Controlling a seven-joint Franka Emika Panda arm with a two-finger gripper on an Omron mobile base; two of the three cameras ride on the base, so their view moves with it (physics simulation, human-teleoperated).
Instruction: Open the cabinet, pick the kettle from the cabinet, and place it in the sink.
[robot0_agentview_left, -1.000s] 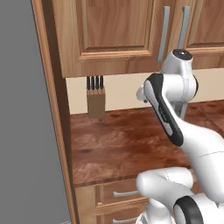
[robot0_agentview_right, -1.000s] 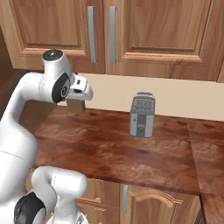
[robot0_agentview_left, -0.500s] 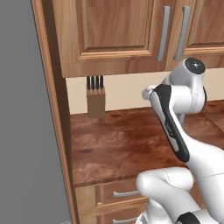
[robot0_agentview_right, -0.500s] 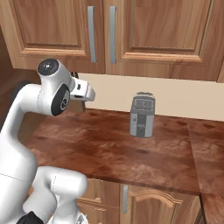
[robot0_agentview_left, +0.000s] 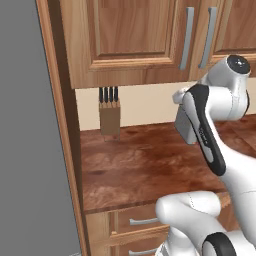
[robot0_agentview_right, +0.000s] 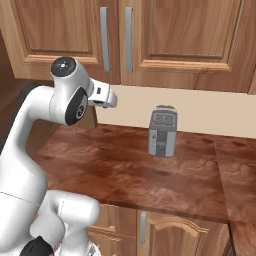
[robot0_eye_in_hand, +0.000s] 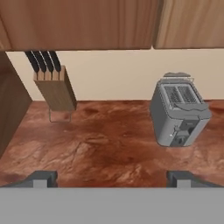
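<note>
The gripper (robot0_eye_in_hand: 111, 177) is seen open in the hand view — its two fingertips (robot0_eye_in_hand: 41, 178) stand wide apart at the near edge, with nothing between them. The arm (robot0_agentview_right: 70, 102) is folded high over the counter (robot0_agentview_right: 130, 175), the hand held level below the cabinet (robot0_agentview_right: 115, 35). Farther back, the toaster (robot0_eye_in_hand: 178, 114) stands to the right and the knife block (robot0_eye_in_hand: 54, 87) to the left against the wall; in the left base view the toaster is largely hidden behind the arm. The cabinet doors are shut, so its inside cannot be seen.
</note>
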